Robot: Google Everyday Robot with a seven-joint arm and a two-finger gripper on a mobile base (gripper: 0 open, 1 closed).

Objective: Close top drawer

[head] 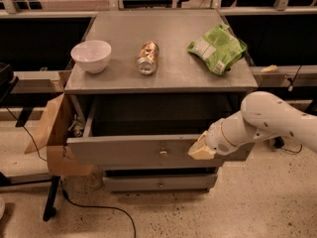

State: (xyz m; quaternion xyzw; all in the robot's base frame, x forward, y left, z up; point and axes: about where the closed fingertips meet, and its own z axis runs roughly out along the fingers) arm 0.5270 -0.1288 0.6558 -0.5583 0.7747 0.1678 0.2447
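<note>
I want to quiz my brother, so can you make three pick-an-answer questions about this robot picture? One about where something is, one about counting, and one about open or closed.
1. Where is the gripper?
A high in the air
B at the front of the top drawer, right of its knob
C hidden from view

2. How many things lie on the cabinet top?
A two
B three
C five

3. The top drawer is
A pulled open
B pushed shut
C taken out

Answers:
1 B: the gripper sits at the grey front panel, beside the knob.
2 B: a white bowl, a can and a green bag.
3 A: its dark inside shows.
</note>
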